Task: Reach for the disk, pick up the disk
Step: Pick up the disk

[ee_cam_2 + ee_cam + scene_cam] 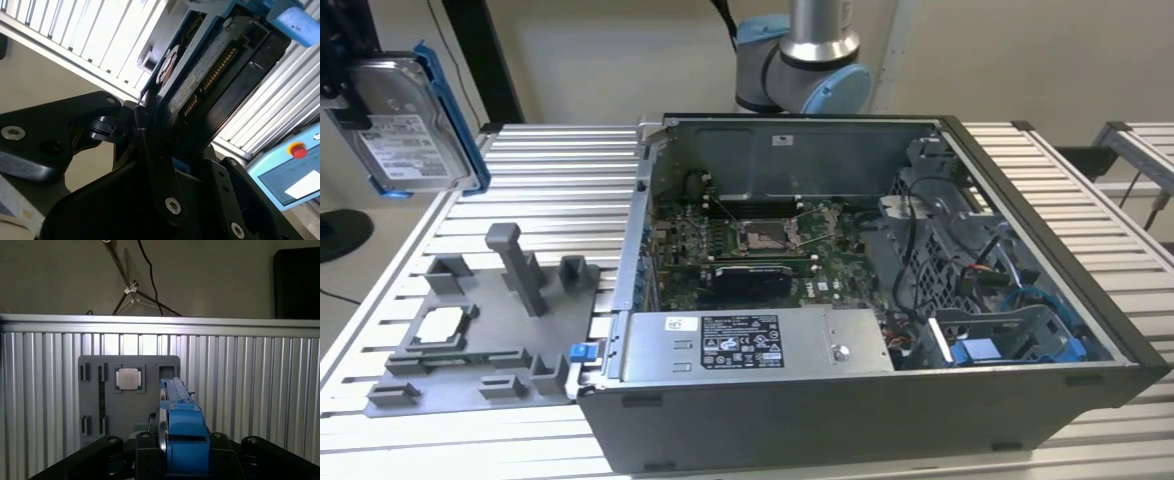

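The disk (407, 125) hangs in the air at the exterior view's far left, high above the slatted table. It is silver-grey with a white label and a blue frame along its edges. My gripper (339, 95) sits at the picture's left edge, shut on the disk. In the first wrist view the disk (182, 437) is seen edge-on, blue frame outward, between the black fingers (145, 452) of my gripper (182, 460). In the second wrist view its circuit-board side (210, 70) rises from the black fingers (150, 150).
A grey fixture plate (467, 340) with upright posts lies under the disk, carrying a small square silver chip (443, 322). An open computer case (881, 300) fills the table's middle. The arm's base (801, 60) stands behind it. A pendant with a red button (298, 150) lies nearby.
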{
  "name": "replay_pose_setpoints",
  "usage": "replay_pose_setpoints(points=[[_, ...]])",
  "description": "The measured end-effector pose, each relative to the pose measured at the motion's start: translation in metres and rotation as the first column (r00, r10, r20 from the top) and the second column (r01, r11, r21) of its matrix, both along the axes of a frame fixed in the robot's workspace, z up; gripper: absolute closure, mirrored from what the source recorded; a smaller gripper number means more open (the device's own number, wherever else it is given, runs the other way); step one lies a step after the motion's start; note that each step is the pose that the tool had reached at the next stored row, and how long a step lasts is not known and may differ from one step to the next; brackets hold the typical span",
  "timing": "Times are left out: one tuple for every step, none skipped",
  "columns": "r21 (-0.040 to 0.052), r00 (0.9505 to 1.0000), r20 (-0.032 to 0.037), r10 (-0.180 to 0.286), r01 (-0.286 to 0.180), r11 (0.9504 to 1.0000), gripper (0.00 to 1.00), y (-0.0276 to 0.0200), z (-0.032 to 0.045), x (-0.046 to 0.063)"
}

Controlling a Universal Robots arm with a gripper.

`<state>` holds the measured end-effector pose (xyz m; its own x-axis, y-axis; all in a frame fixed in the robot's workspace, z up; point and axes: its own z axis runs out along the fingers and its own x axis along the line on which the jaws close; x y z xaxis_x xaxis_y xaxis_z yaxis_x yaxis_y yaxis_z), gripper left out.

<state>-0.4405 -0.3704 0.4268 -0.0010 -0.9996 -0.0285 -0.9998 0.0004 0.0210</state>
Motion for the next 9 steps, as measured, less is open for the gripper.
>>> replay_pose_setpoints(points=[[0.0,1.0,0.0001,0.0,0.0,1.0,1.0,0.0,0.0007,0.0],[0.0,1.0,0.0001,0.0,0.0,1.0,1.0,0.0,0.0016,0.0],[0.0,1.0,0.0,0.0,0.0,1.0,1.0,0.0,0.0024,0.0],[0.0,1.0,0.0001,0.0,0.0,1.0,1.0,0.0,0.0031,0.0],[0.0,1.0,0.0001,0.0,0.0,1.0,1.0,0.0,0.0039,0.0],[0.0001,1.0,0.0001,0.0,0.0,1.0,1.0,0.0,0.0048,0.0],[0.0,1.0,0.0001,0.0,0.0,1.0,1.0,0.0,0.0058,0.0],[0.0,1.0,0.0,0.0,0.0,1.0,1.0,0.0,0.0069,0.0],[0.0,1.0,0.0,0.0,0.0,1.0,1.0,0.0,0.0082,0.0]])
